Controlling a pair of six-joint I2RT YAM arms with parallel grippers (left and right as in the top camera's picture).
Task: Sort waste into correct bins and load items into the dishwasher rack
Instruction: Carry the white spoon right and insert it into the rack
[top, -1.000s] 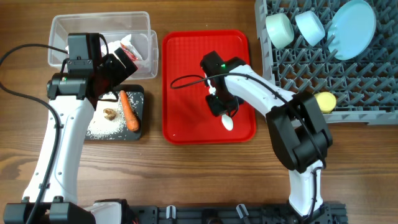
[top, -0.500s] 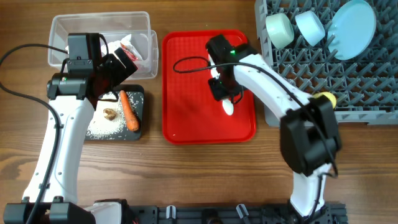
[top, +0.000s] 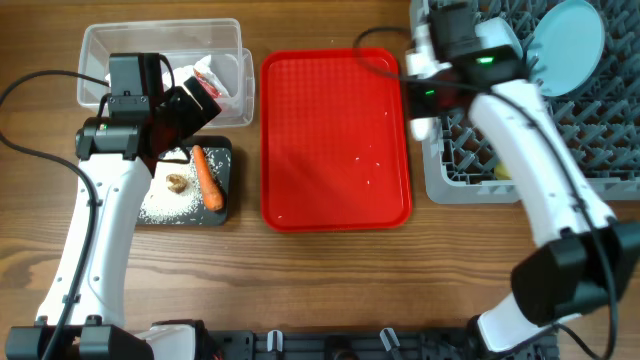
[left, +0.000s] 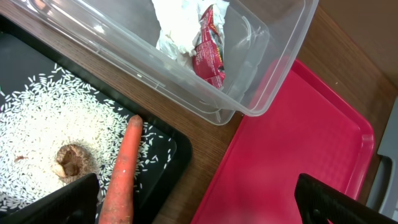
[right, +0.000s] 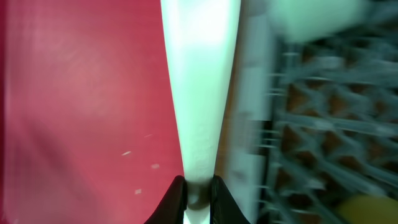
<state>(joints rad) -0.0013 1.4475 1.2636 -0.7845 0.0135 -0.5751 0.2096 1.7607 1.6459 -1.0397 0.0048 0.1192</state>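
Spoon (right: 199, 93), clamped in the right gripper (right: 198, 186), hangs at the left edge of the dishwasher rack (top: 610, 120), upper right. Next it likely needs lowering between pegs; the left gripper (left: 199, 205) gapes empty.

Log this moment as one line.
right claw shut on white spoon | spoon at dishwasher rack edge | left claw open by black tray

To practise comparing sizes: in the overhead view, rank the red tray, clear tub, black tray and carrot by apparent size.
Largest to smallest: red tray, clear tub, black tray, carrot. The left arm hides part of both bins, so those two are less sure.
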